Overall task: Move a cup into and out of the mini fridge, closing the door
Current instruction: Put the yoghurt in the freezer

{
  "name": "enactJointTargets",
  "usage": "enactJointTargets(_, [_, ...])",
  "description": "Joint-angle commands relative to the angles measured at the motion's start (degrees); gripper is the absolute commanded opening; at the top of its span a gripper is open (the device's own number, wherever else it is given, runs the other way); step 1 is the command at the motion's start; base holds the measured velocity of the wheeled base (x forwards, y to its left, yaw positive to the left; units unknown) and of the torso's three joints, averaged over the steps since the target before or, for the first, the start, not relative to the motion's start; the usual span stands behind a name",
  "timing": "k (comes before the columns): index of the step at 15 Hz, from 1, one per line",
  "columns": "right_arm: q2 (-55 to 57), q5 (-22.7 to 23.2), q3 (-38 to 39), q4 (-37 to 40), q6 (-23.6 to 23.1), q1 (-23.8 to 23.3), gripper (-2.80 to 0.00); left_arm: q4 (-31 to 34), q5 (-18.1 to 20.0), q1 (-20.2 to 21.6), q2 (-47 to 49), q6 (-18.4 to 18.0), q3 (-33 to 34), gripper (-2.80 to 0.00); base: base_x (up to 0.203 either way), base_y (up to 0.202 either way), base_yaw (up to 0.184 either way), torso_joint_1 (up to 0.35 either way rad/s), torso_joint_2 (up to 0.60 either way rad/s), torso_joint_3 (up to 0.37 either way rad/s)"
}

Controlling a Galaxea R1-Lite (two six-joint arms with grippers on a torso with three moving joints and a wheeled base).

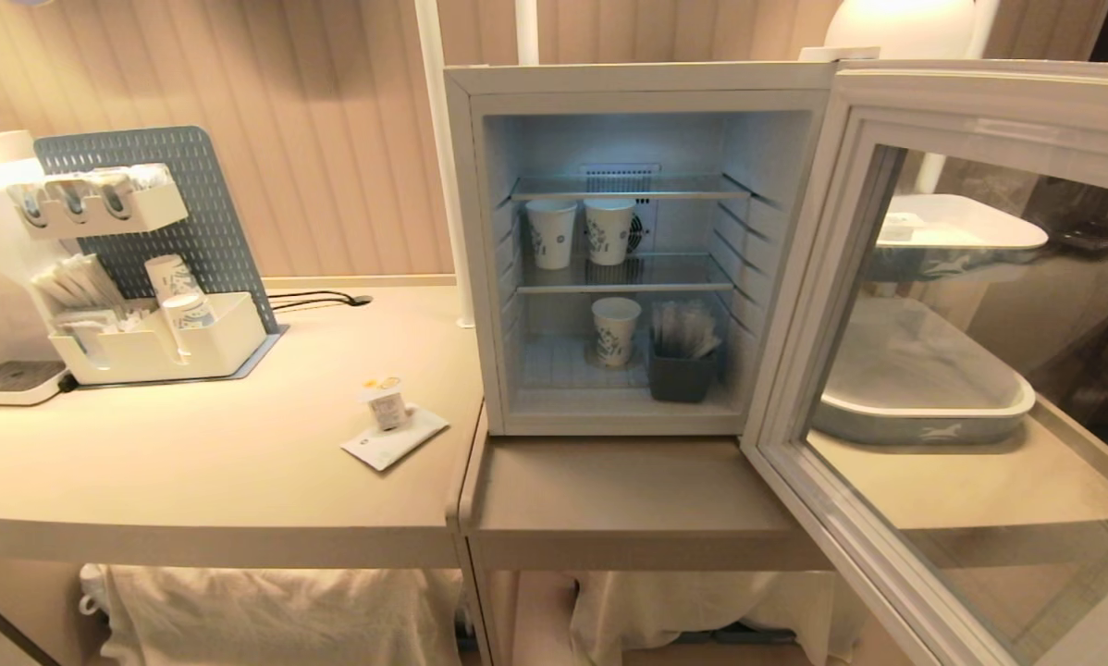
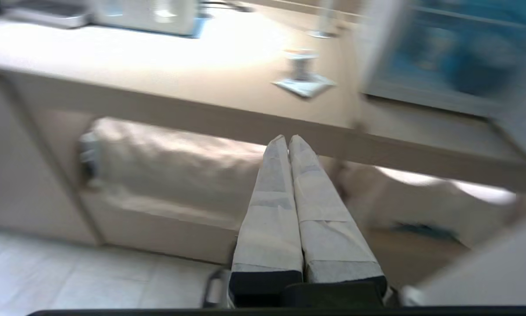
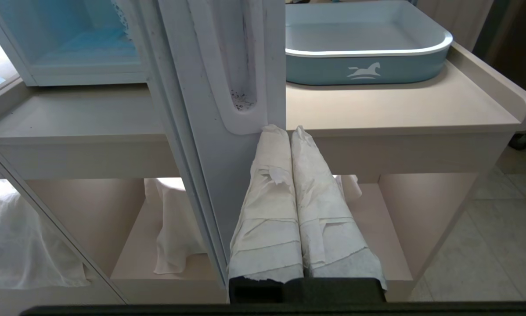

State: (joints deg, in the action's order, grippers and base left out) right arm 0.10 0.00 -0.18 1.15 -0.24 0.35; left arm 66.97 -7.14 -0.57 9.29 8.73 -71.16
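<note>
Left gripper [image 2: 288, 139] and right gripper [image 3: 285, 130]: long white-wrapped tapered fingers, black bases.

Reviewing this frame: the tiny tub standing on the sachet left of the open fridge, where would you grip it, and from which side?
Probably around the cup's narrow white body, just under the wider peel lid, coming in level from the counter's front edge. It stands upright on the flat sachet with open counter in front, and the lid's rim would stop it slipping down. The left gripper, jaws shut, sits below that edge.

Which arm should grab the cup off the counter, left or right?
Left, probably. The cup sits on a sachet left of the open fridge, and the left gripper already faces it. The right gripper sits in front of the open door.
</note>
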Motion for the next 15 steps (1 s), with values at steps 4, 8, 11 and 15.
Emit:
enactJointTargets(4, [0.1, 0.0, 0.0, 0.0, 0.0, 0.0, -2.8, -17.0, -6.3, 0.7, -8.6, 3.3, 28.0, -2.8, 0.0, 0.0, 0.0, 0.0, 0.0, 0.0])
enactJointTargets(8, [0.1, 0.0, 0.0, 0.0, 0.0, 0.0, -2.8, -57.5, -3.3, 0.7, -9.0, -1.5, 61.3, -2.8, 0.0, 0.0, 0.0, 0.0, 0.0, 0.0])
enactJointTargets(11, [0.1, 0.0, 0.0, 0.0, 0.0, 0.0, -2.8, -65.8, 3.3, 0.7, -9.1, -6.7, 72.1, -2.8, 0.0, 0.0, 0.0, 0.0, 0.0, 0.0])
enactJointTargets(15, [0.1, 0.0, 0.0, 0.0, 0.0, 0.0, -2.8, -66.5, 6.4, 0.7, -9.2, -10.8, 71.2, -2.8, 0.0, 0.0, 0.0, 0.0, 0.0, 0.0])
